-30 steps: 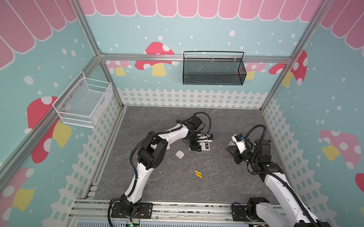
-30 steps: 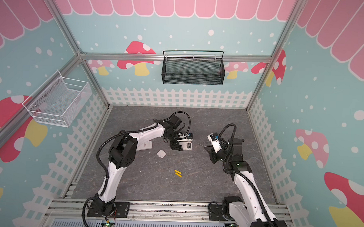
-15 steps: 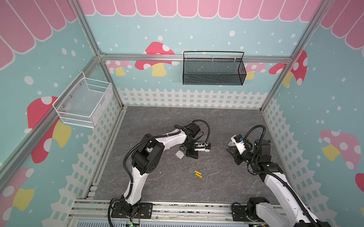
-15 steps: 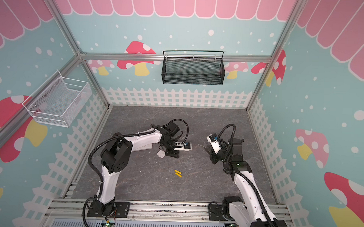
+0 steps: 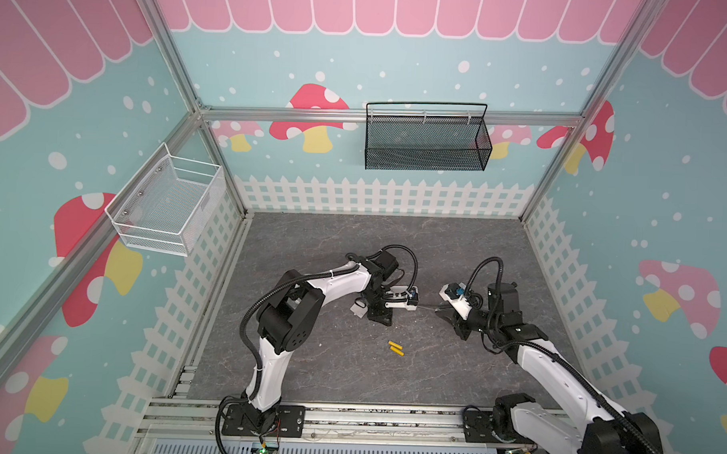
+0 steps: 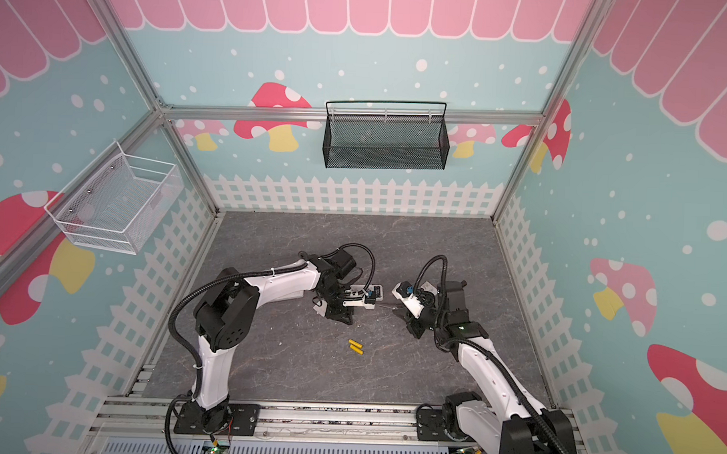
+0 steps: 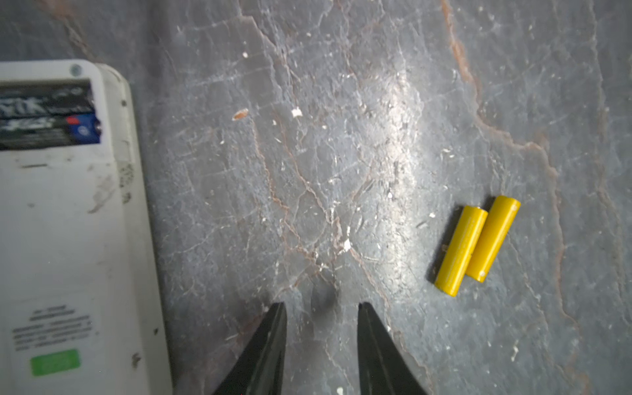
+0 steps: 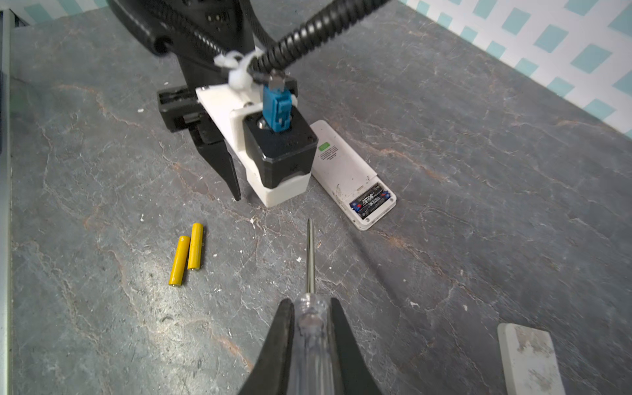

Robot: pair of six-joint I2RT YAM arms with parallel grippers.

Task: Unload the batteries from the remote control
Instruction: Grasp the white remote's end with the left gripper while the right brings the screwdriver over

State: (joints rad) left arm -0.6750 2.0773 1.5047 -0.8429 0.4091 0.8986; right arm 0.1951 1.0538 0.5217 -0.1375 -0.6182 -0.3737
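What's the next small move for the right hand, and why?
Probably ease the right hand forward until the screwdriver tip reaches the open compartment of the remote, to lever a battery out. Two dark batteries still sit inside, while two yellow batteries lie loose on the table. The left hand is open beside the remote, holding nothing.

White arms (image 5: 343, 283), black joints (image 5: 290, 317), ribbed cables (image 8: 325, 29)

Grey veined stone-look counter (image 5: 311, 243) carries 2 touching yellow cylindrical batteries (image 8: 195, 246), a white rectangular plastic remote (image 8: 347, 172), a flat white plate (image 8: 528, 362).
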